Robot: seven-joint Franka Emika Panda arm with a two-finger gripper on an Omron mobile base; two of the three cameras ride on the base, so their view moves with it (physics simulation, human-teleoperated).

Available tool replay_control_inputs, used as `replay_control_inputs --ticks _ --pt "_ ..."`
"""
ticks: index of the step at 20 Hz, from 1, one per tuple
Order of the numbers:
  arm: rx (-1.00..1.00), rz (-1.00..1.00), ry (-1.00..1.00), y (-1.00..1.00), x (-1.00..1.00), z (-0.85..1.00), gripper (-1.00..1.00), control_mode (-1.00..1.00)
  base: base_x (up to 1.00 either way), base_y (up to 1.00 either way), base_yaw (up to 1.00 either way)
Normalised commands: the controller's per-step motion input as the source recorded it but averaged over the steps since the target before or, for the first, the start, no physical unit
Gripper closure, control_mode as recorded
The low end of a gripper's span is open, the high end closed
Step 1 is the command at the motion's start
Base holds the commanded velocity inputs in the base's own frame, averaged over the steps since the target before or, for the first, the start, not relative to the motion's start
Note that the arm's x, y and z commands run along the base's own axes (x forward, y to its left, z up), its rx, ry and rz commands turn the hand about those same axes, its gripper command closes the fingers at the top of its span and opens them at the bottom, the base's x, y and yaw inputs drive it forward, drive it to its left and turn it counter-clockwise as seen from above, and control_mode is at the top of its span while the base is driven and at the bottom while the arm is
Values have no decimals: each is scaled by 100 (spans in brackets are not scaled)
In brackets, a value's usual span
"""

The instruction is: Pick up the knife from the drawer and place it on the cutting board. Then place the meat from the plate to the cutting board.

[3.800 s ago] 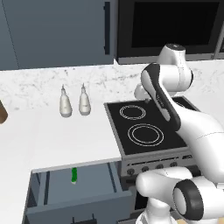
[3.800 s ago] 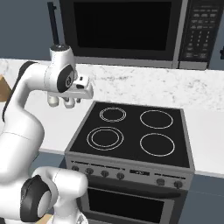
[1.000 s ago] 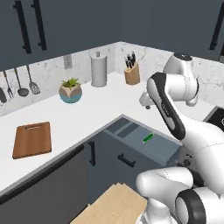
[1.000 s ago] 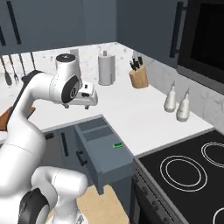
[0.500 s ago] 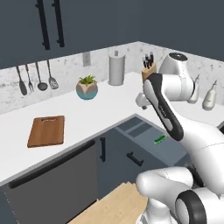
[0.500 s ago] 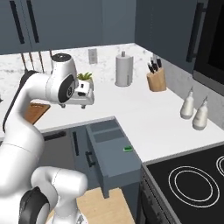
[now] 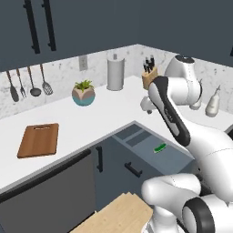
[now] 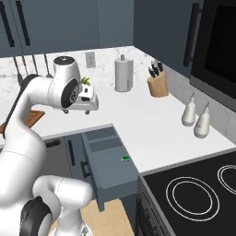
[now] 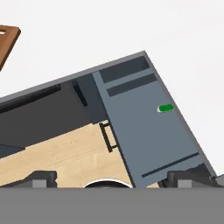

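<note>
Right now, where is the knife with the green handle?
The knife lies in the open drawer, near its back, below the counter; the gripper hangs above.

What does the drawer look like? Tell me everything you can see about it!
The drawer is a wide, shallow box, dark blue-grey, pulled fully open from under the white counter. A black bar handle sits on its front. Near one side, ridges split off narrow slots. Its flat floor holds the little green-handled knife, lying near the back. Nothing else touches it.
</note>
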Motion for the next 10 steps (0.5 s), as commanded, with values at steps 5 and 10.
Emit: replay_control_inputs --ticks 5,10 --pt "7 0 0 -16 -5 -32 -100 -100 0 0 0" --pt "23 -37 0 -2 -16 -100 -100 -100 0 0 0"
